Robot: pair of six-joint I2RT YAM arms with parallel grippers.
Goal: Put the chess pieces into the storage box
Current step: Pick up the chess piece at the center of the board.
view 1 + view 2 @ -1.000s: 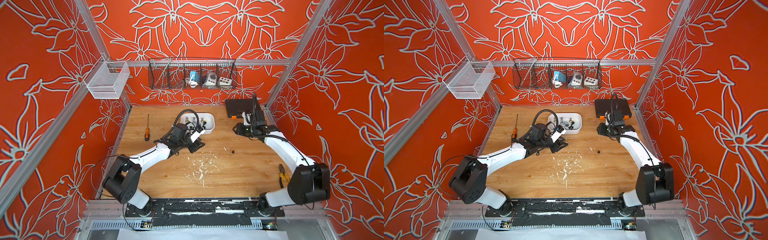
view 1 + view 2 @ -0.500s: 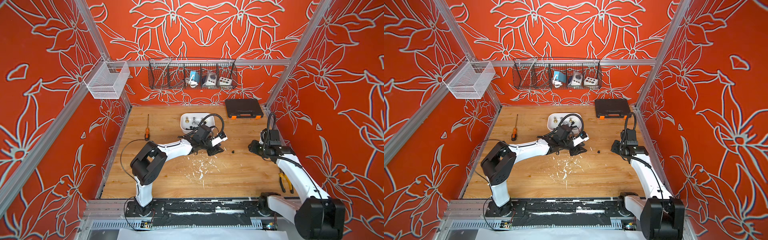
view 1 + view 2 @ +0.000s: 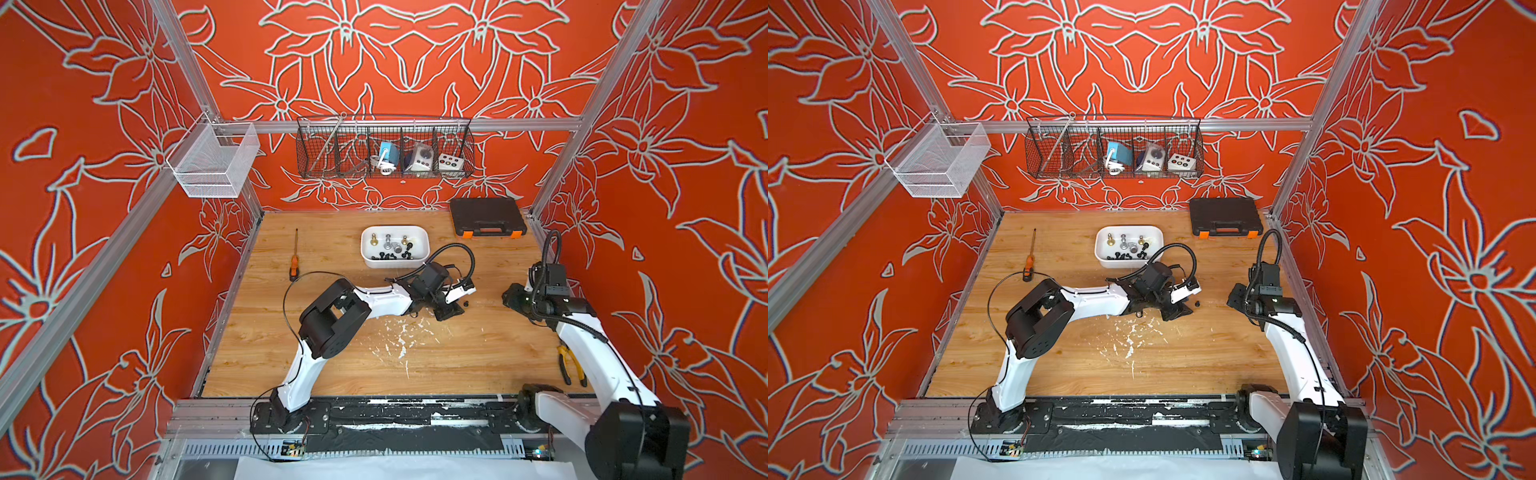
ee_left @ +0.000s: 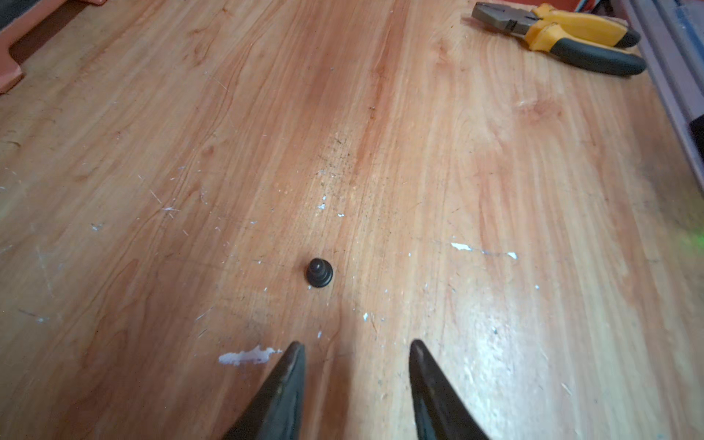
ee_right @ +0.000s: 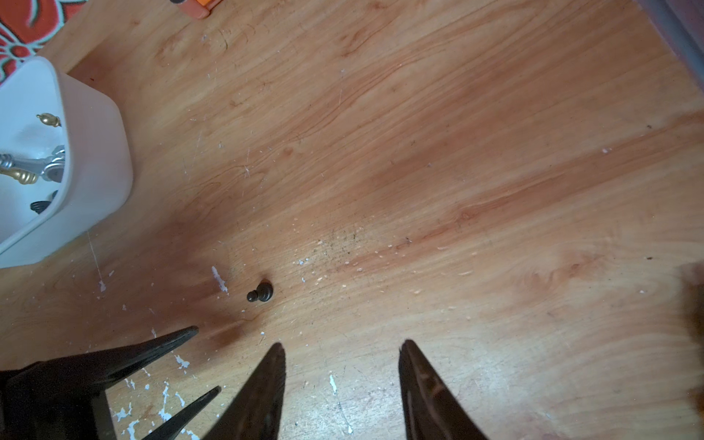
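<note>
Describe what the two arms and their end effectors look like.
The left arm and right arm have white links with chunky black joints. A black ribbed cable loops over each wrist. The left end effector and right end effector each have two dark, tapering, pointed fingers.

Bright, even light — wrist views soft-edged, glare on the tabletop [image 4: 491,343].

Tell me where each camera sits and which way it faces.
Top views: high above the front of the table, looking down and inward; left arm and right arm whole.
Left wrist: behind the open left gripper, facing the black pawn, pliers beyond.
Right wrist: behind the open right gripper, facing that pawn and the storage box; left gripper's fingers intrude.
Shared: every view shows that pawn.
</note>
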